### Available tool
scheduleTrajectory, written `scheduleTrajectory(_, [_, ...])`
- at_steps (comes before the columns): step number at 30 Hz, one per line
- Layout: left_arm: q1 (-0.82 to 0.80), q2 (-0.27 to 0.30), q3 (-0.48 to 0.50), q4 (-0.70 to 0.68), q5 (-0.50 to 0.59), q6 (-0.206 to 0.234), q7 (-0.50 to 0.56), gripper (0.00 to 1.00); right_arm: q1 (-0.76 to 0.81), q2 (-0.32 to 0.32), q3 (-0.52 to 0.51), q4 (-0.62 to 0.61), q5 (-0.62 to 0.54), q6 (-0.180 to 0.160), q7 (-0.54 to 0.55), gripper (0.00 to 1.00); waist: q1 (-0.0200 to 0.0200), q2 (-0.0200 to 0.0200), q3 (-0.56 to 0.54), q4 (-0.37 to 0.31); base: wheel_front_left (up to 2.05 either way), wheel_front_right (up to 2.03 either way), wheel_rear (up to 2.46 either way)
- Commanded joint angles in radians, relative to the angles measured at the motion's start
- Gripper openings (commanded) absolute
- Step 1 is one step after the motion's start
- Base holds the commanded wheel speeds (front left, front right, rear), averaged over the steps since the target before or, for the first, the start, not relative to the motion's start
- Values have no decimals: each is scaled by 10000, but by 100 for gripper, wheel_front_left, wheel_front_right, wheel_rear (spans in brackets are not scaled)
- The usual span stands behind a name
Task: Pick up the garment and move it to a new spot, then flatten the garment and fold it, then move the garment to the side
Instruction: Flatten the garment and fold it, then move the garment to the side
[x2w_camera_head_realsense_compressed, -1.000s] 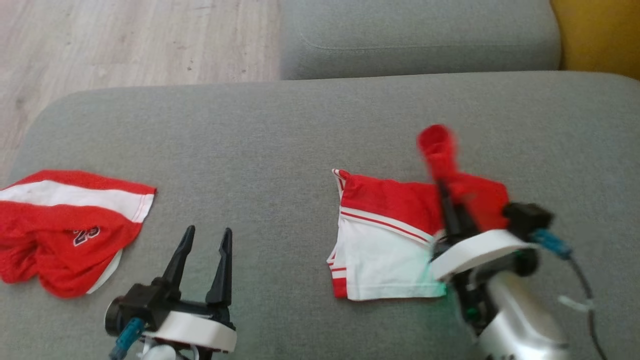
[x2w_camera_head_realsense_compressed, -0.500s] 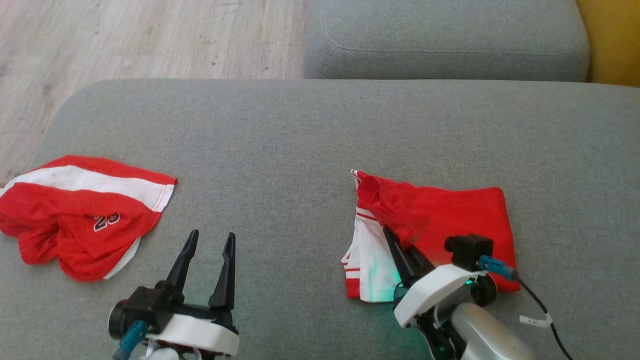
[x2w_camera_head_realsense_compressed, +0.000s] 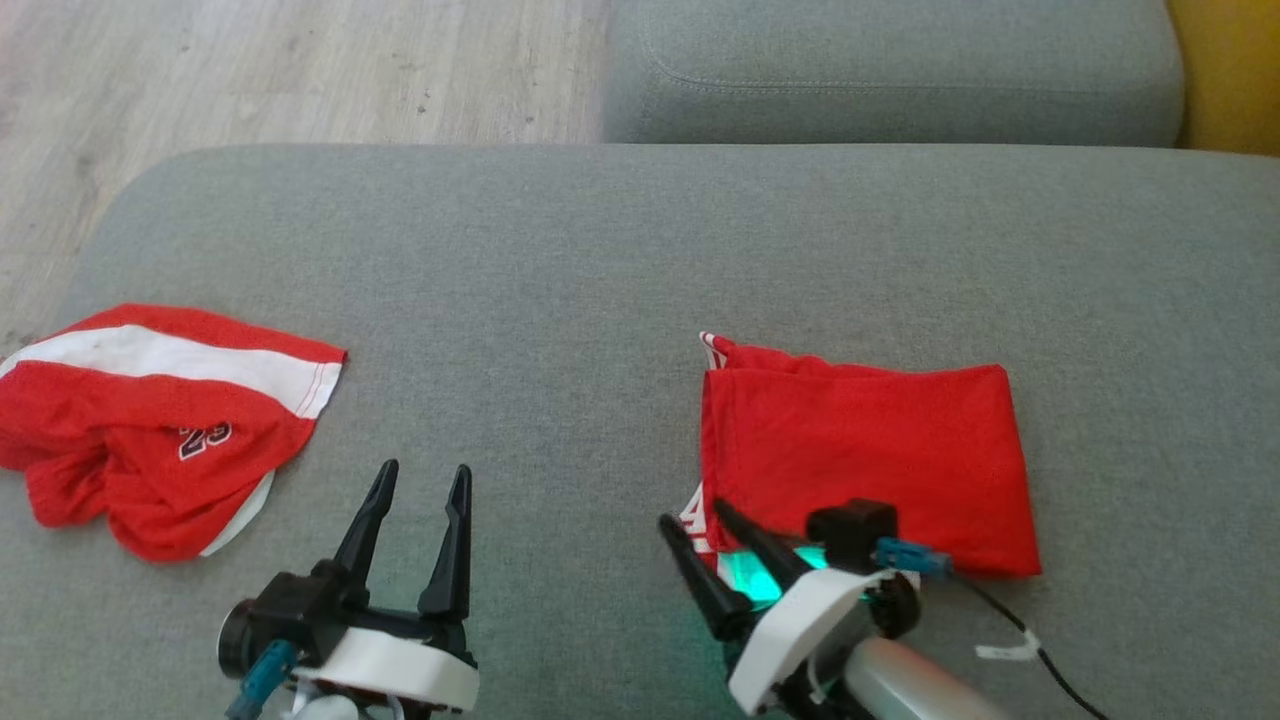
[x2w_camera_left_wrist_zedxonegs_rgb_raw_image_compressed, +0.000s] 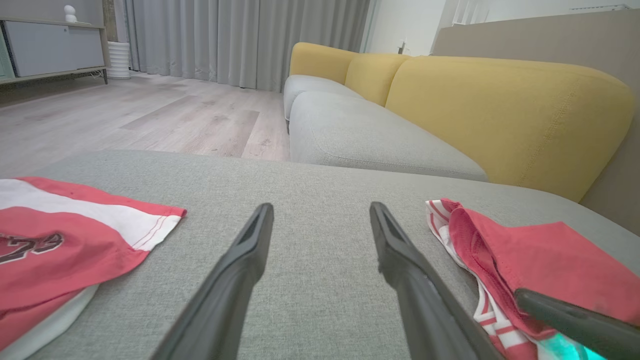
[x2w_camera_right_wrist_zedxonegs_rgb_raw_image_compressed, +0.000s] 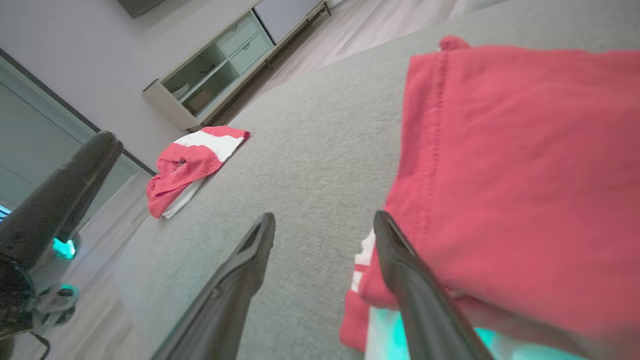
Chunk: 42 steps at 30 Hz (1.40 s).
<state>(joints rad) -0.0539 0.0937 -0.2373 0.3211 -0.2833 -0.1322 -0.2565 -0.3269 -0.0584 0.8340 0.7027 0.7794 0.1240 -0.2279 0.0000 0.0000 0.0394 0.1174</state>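
Garment (x2w_camera_head_realsense_compressed: 860, 450), folded into a red rectangle, flat on the grey sofa cushion (x2w_camera_head_realsense_compressed: 600, 230), right of centre in the head view. Judged stage: pick-up, flattening and at least 1 fold done; left to do, perhaps a further fold, then the move to the side. Right gripper (x2w_camera_head_realsense_compressed: 692, 514) at the near left corner of the cloth, its 2 fingers (x2w_camera_right_wrist_zedxonegs_rgb_raw_image_compressed: 405, 280) spread wide and gripping nothing; 1 over the cloth's edge, the other over bare cushion. Left gripper (x2w_camera_head_realsense_compressed: 425, 468) wide open, empty, well apart, between the folded piece and a second red-and-white garment (x2w_camera_head_realsense_compressed: 150, 420).
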Motion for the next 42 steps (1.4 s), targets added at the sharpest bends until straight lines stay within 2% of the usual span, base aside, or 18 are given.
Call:
scheduleTrajectory(1, [-408,27,318,-233,-98,15,-53,100,-432,81,300,-404,316,67,69,100,0,0,9,-40,0,0,0])
scheduleTrajectory(6, [-440,-4,431,-225,-86,15,-53,100,-711,81,717,-608,1015,67,66,100,0,0,-6,-166,0,0,0])
scheduleTrajectory(11, [-437,-28,646,-395,6,15,-53,100,-1213,81,225,-392,934,67,-222,100,0,0,-30,-407,0,0,0])
scheduleTrajectory(13, [-434,-53,813,-509,102,15,-53,100,-1496,81,-211,-435,251,67,-313,100,0,0,-9,-532,0,0,0])
scheduleTrajectory(15, [-416,-103,988,-666,170,15,-53,100,-1624,81,-1303,-805,-935,67,-329,100,0,0,17,-688,0,0,0])
scheduleTrajectory(18, [-406,-181,1120,-860,286,15,-53,100,-1163,40,-2978,-1999,-3100,67,-334,100,0,0,42,-833,0,0,0])
scheduleTrajectory(21, [-408,-246,1145,-987,333,15,-53,100,-126,25,-4530,-3290,-4462,67,-336,100,0,0,20,-890,0,0,0])
scheduleTrajectory(22, [-408,-246,1145,-987,333,15,-53,100,-126,25,-4530,-3290,-4462,67,-336,100,0,0,20,-890,0,0,0])
scheduleTrajectory(26, [-349,-310,1175,-1141,350,15,-53,100,1075,-105,-5809,-4280,-5700,67,-337,100,0,0,1,-961,0,0,0])
scheduleTrajectory(33, [-206,-378,1039,-1387,311,15,-53,100,2180,-46,-7778,-4834,-6532,67,-338,100,0,0,26,-1021,0,0,0])
scheduleTrajectory(37, [-121,-403,1186,-1387,405,15,-53,100,2267,20,-8271,-4954,-6740,67,-338,100,0,0,114,-1058,0,0,0])
scheduleTrajectory(42, [-104,-423,1335,-1294,403,15,-53,100,2360,61,-8374,-4929,-6957,67,-338,100,0,0,171,-995,0,0,0])
